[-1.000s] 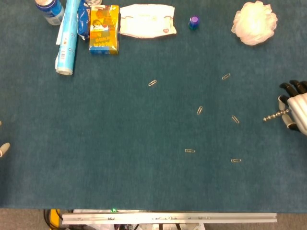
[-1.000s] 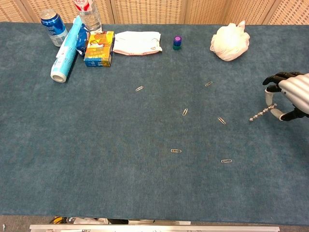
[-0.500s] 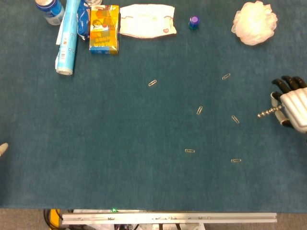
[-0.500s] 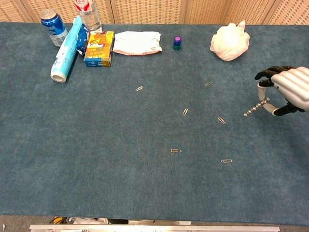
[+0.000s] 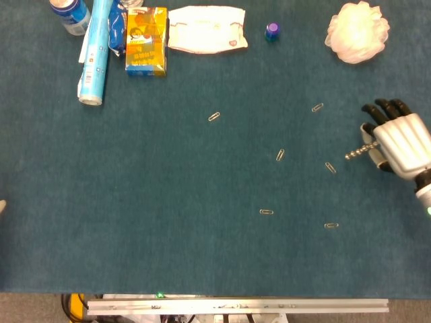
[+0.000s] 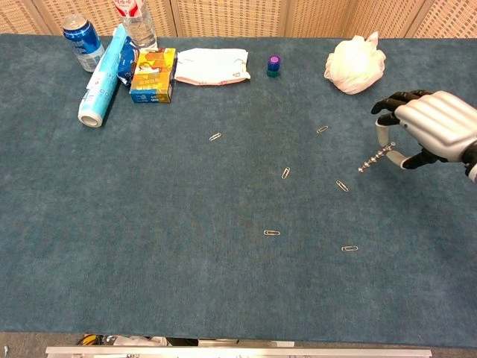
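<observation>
Right hand (image 5: 397, 143) hovers at the right, fingers (image 6: 393, 99) curled.

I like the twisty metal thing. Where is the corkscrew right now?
The corkscrew is on the right of both views, held in the right hand above the blue table. Its tip points toward a paper clip, with the white bath sponge farther back.

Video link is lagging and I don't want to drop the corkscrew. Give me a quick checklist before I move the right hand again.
1. Grip: right hand holds the corkscrew by its handle end: ok.
2. Spiral tip free of the table: cannot tell.
3. Nearest paper clip apart from the tip: ok.
4. Second paper clip apart from the hand: ok.
5. White mesh puff apart from the hand: ok.
6. Left hand: only a sliver shows at the head view's left edge; state: cannot tell.
</observation>
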